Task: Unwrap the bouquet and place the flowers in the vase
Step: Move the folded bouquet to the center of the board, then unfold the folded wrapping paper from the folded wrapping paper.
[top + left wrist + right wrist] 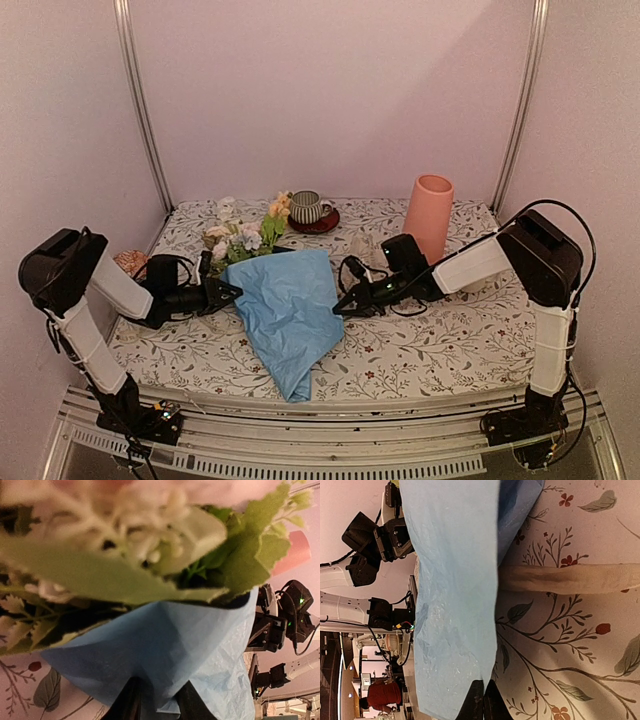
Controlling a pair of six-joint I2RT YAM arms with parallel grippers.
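The blue wrapping paper (290, 310) lies opened out on the table, and its lower corner hangs over the front edge. The flowers (240, 235) rest at its far left corner, with blurred leaves and pale blooms (150, 545) filling the left wrist view. My left gripper (228, 293) is part open around a fold of the paper (200, 645) at its left edge, the fold loosely between the fingers (159, 700). My right gripper (340, 305) is shut at the right edge of the paper (455, 605), its tips (484, 697) pressed together on that edge. The salmon-pink vase (429, 215) stands upright at the back right.
A striped cup on a red saucer (306, 208) stands at the back centre. The cream ribbon (570, 578) lies loose on the floral cloth to the right of the paper. A small pinkish object (130, 262) sits by the left arm.
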